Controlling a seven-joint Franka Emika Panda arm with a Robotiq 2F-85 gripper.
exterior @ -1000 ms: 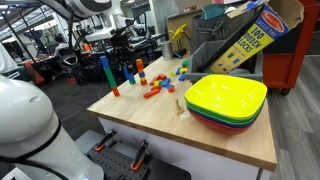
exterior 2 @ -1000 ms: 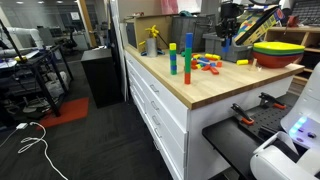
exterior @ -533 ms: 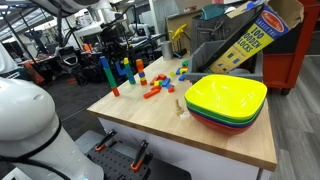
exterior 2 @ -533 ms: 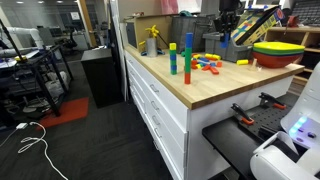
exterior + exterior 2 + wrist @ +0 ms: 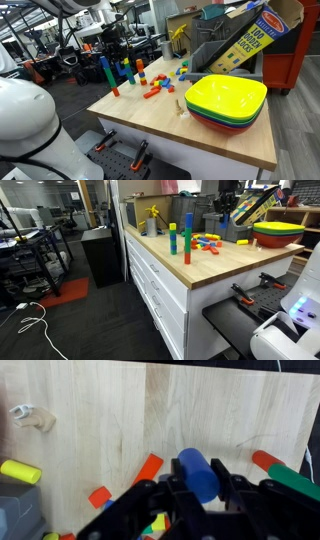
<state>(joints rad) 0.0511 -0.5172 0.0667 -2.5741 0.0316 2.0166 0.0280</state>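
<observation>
Above the wooden table, the hand grips a blue cylinder tightly between its two fingers.

- The blue cylinder is a short round block of plain blue colour, with a smooth rounded end towards the wrist camera.
- It sits pinched between the fingers of the gripper, about upright, over the table.

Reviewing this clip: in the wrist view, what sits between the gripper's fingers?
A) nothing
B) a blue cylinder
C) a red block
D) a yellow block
B: the wrist view shows the blue cylinder clamped in the gripper, while the yellow block and red block lie loose on the wooden table.
</observation>
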